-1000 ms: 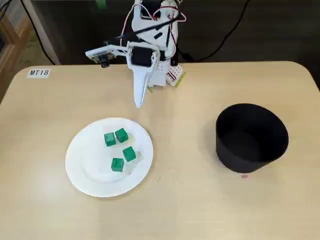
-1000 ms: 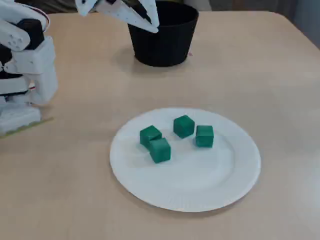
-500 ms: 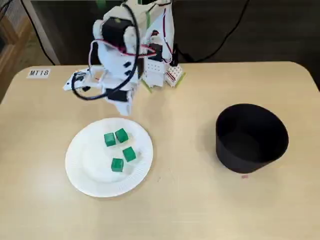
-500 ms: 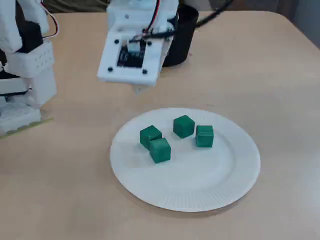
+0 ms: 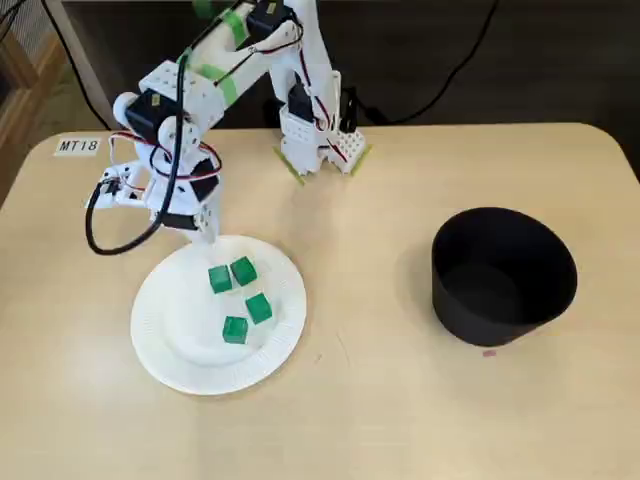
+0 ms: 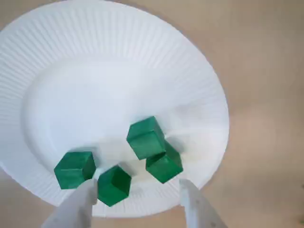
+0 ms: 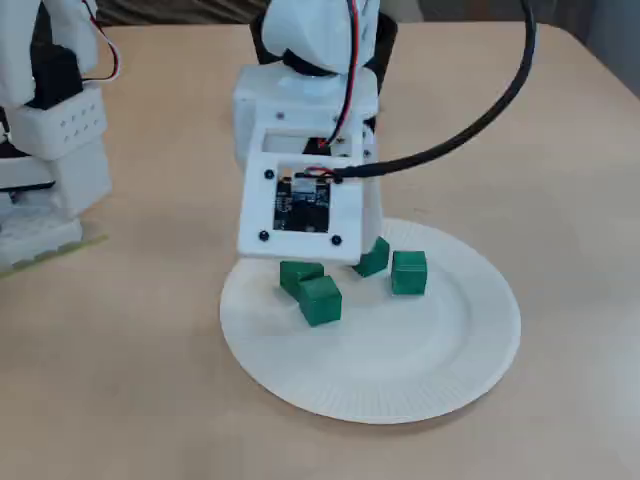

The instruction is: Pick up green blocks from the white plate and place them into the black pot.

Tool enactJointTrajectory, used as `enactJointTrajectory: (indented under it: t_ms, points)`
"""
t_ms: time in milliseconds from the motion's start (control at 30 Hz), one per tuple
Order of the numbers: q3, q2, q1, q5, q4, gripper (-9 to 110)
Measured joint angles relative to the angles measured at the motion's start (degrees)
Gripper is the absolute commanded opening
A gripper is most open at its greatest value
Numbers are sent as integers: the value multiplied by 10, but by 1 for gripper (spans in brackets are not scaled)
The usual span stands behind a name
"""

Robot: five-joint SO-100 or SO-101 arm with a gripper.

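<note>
1. Well, the gripper (image 6: 137,186) hangs spread and empty over the white plate (image 6: 57,71) — four green blocks (image 6: 146,137) lie there, with the black pot (image 5: 495,310) well apart.
2. Two blocks touch — closing could shove or pinch both.

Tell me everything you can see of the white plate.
The white plate is round, paper-looking, with a finely ribbed rim and a smooth centre. It lies flat on the tan table. Four green blocks sit on it, clustered off-centre, two apparently touching. The open hand hangs over its rim on the side nearest the arm's base.
</note>
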Motion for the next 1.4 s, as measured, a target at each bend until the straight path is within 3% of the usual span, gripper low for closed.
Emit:
enactJointTrajectory:
  t_ms: [367, 1000, 1167, 1333, 1400]
  points:
    - [-17, -23, -96, 99, -65, 33]
    - [-17, -128, -107, 148, -171, 33]
    - [-17, -142, -106, 156, -197, 25]
    - [-18, -161, -106, 181, -221, -2]
    - [-18, -164, -106, 194, -229, -2]
